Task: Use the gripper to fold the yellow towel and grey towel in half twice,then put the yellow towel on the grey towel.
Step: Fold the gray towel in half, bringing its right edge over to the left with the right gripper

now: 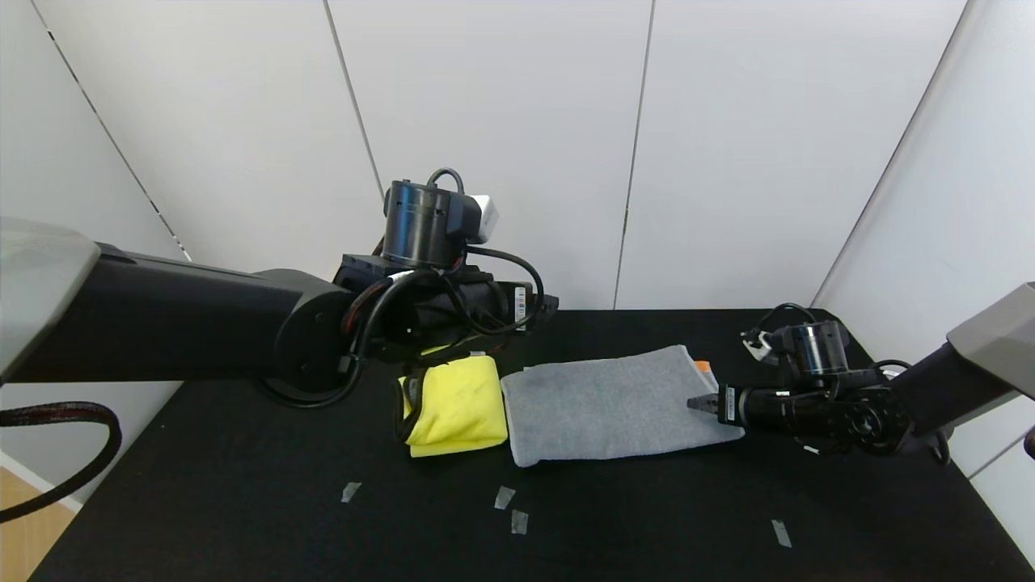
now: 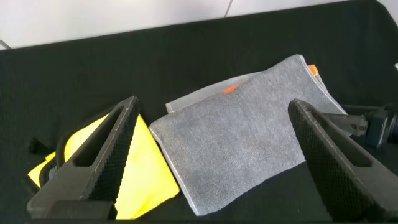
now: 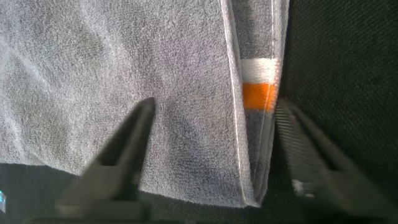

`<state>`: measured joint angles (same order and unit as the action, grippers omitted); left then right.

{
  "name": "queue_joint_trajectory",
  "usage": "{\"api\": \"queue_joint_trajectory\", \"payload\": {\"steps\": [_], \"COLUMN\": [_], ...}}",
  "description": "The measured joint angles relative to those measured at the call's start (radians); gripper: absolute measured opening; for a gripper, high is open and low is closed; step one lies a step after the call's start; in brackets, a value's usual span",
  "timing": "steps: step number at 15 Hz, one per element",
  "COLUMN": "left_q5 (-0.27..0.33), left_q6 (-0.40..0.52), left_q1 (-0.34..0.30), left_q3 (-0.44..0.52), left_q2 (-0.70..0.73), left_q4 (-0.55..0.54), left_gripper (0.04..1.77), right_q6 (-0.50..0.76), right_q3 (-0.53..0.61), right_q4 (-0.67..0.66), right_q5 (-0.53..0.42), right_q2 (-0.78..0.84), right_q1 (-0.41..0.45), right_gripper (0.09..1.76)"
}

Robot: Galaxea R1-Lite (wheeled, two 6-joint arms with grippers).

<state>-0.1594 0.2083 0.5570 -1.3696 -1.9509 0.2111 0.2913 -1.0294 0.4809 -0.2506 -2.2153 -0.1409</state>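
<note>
Lying folded on the black tabletop [image 1: 242,501], the grey towel [image 1: 606,404] sits mid-table with its orange and white band showing at the edge on my right, and the yellow towel [image 1: 457,404] lies bunched just beside it on my left. I have my right gripper [image 1: 697,402] low at the grey towel's right edge, its fingers [image 3: 118,168] apart and straddling the layered hem without clamping it. My left gripper [image 2: 217,162] hangs above the yellow towel, fingers [image 2: 99,162] spread wide and holding nothing.

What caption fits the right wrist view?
Right gripper fingers straddling the layered edge of the folded grey towel on the black table.
</note>
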Motion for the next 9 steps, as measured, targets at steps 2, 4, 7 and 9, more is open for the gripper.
{"api": "queue_joint_trajectory", "payload": {"steps": [2,4,7,9], "left_q5": [-0.001,-0.001,0.0,0.0], "left_q6": [0.0,0.0,0.0,0.0], "left_q1": [-0.001,-0.001,-0.003,-0.004], "left_q3": [0.0,-0.001,-0.002,-0.003], "left_q2": [0.0,0.001,0.001,0.001], "left_q4": [0.0,0.0,0.0,0.0], "left_gripper": [1.71,1.71,1.71,1.71], "right_q6": [0.0,0.0,0.012,0.016], "right_q3": [0.001,0.001,0.004,0.005], "right_q4": [0.001,0.001,0.006,0.014], "right_q5": [0.0,0.0,0.0,-0.001], "right_q2": [0.0,0.0,0.0,0.0], "right_q1": [0.0,0.0,0.0,0.002], "right_gripper": [1.02,0.81,0.15,0.15]}}
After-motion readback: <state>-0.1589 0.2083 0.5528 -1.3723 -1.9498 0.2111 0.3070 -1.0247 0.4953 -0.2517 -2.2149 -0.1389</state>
